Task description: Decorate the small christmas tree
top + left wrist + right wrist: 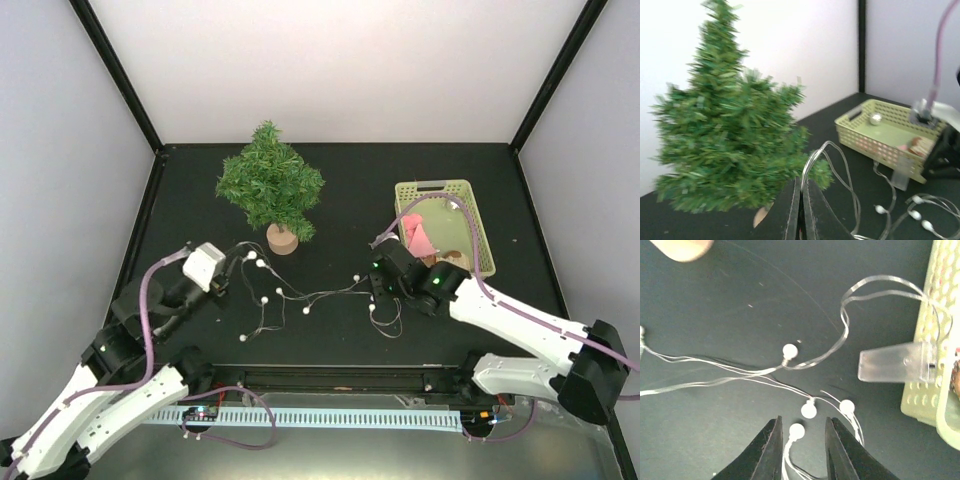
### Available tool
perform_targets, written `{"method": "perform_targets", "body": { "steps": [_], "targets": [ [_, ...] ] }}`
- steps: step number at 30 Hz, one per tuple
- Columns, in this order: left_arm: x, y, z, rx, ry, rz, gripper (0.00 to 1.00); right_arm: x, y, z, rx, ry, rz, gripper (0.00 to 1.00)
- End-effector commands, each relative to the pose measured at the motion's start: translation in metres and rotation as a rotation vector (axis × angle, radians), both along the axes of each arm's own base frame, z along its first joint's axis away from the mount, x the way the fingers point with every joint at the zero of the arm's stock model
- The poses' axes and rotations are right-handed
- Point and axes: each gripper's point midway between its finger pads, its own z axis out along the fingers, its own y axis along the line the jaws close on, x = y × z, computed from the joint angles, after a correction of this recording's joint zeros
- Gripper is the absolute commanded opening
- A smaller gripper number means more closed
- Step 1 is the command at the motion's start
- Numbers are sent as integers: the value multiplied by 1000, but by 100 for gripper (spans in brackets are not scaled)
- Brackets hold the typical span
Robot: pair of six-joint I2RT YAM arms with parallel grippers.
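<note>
The small christmas tree (pixel 270 185) stands upright on its wood disc at the back left of the black table; it also fills the left of the left wrist view (pixel 725 135). A light string (pixel 305 297) of thin wire and white bulbs lies across the table between both arms. My left gripper (pixel 236 262) is just left of the tree's base, shut (pixel 802 182) on a looped bunch of the string's wire, which arches out above its fingertips. My right gripper (pixel 377 292) hangs low over the string's right end. It is open (pixel 802 422), with one bulb (pixel 796 430) on the table below its fingers.
A pale green lattice basket (pixel 432 185) sits at the back right, holding a pink item (pixel 418 238) and a silver ball (pixel 875 119). A clear plastic box (pixel 890 363) on the string lies against the basket's wall. Black frame posts stand at the table's back corners.
</note>
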Motion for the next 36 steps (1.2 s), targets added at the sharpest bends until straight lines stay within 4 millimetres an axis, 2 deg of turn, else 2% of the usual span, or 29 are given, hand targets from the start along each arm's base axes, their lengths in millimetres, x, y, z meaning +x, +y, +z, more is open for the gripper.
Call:
{"method": "perform_targets", "body": {
  "steps": [1, 7, 11, 19, 36],
  "targets": [
    [-3, 41, 44, -78, -99, 162, 2, 3, -20, -27, -63, 46, -99, 26],
    [-4, 46, 53, -79, -97, 179, 2, 9, -23, -52, -83, 92, -119, 25],
    [-3, 48, 55, -73, -105, 191, 2, 9, -32, -76, -80, 153, -124, 24],
    [-4, 52, 62, -60, -124, 208, 2, 8, -33, -98, -125, 201, -100, 25],
    [-6, 53, 56, -48, -114, 203, 2, 8, -43, -136, -254, 266, -121, 25]
  ]
}}
